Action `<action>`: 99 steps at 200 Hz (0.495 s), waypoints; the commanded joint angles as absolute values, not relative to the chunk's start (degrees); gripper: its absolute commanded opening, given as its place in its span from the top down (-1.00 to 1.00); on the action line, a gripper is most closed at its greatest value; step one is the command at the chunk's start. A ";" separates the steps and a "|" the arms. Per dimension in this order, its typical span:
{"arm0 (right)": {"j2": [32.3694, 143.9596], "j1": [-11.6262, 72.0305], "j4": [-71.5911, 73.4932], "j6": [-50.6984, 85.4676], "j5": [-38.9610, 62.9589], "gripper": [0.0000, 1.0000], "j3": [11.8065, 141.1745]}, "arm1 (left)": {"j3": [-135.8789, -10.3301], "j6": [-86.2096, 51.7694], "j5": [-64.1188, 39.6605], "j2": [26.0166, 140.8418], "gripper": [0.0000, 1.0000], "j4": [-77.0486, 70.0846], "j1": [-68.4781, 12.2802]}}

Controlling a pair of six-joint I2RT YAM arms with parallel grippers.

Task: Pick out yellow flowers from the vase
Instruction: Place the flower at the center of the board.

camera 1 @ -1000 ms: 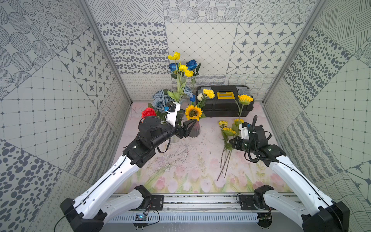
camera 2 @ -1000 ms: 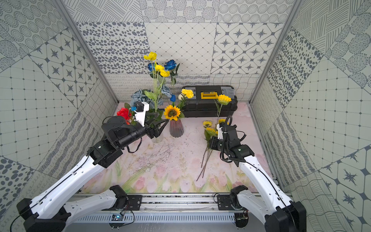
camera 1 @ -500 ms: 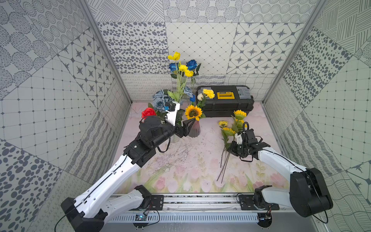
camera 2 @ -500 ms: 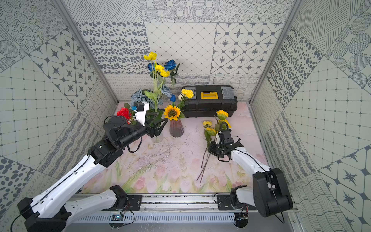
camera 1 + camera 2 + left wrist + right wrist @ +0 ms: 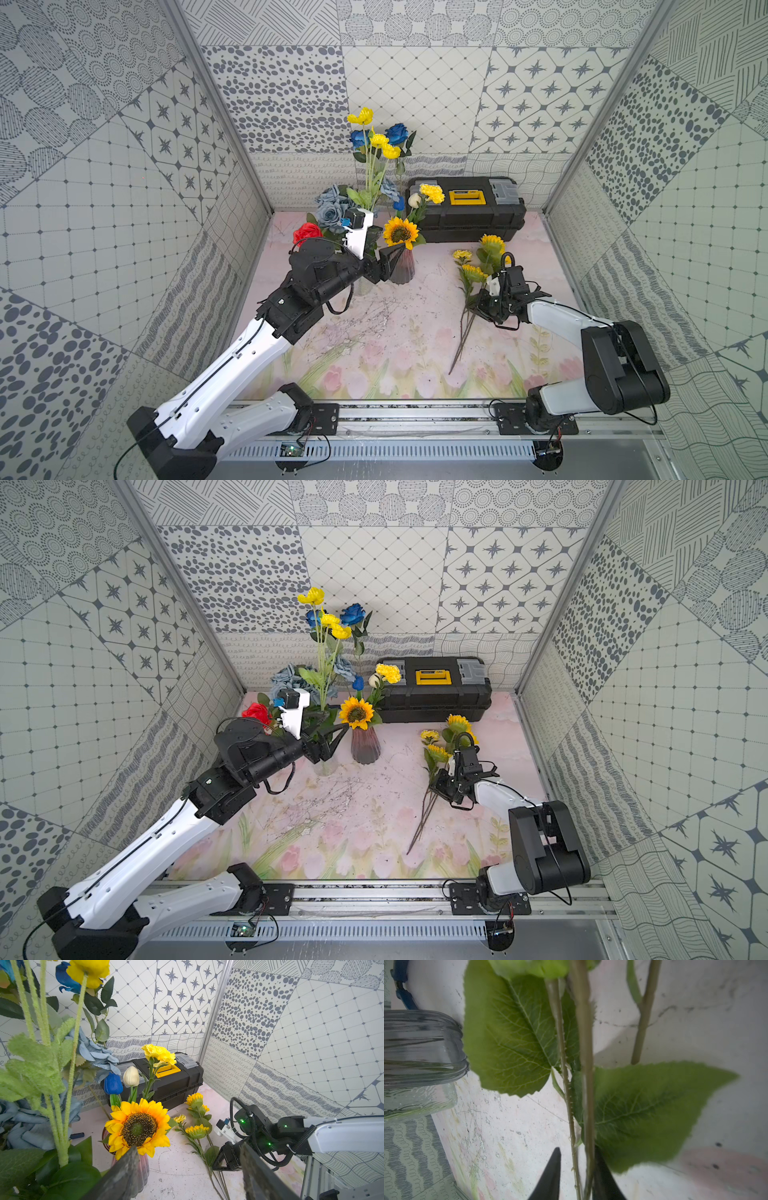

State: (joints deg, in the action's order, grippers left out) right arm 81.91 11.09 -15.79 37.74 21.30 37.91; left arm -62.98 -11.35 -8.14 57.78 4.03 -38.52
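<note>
The right wrist view is blurred. It shows stems (image 5: 586, 1064) and leaves, with the blooms cut off at the upper edge. The right claw (image 5: 576, 1149) stands slightly parted, two stems loose between its fingers (image 5: 550, 1172) (a gap shows beside the thinner one).

In both top views these yellow flowers (image 5: 473, 272) (image 5: 438, 752) lie on the desk (image 5: 374, 332), right of centre, with the arm partly covering them. At centre the sunflower (image 5: 400, 233) and the pompom (image 5: 432, 193) stand in the ribbed vase (image 5: 402, 270). The tall spray (image 5: 376, 137) runs down toward the clear vase (image 5: 324, 766), and the left arm hides its base.

The left claw (image 5: 188, 1148) is spread wide and empty, one finger just before the sunflower. The black toolbox (image 5: 465, 212), at upper centre, bears a dark marking on its yellow handle (too small to read).
</note>
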 commanded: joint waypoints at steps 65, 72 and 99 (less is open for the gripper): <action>67.44 10.72 -20.26 36.57 17.62 -0.12 41.01 | -62.67 -11.13 -2.06 58.17 -0.53 5.33 -37.44; 66.72 10.74 -20.51 36.48 17.58 -0.14 41.49 | -62.59 -11.56 -1.48 58.19 -0.54 5.60 -37.02; 65.73 10.94 -19.96 36.27 19.57 -0.20 43.18 | -61.83 -13.37 -0.33 57.94 -0.54 6.43 -35.11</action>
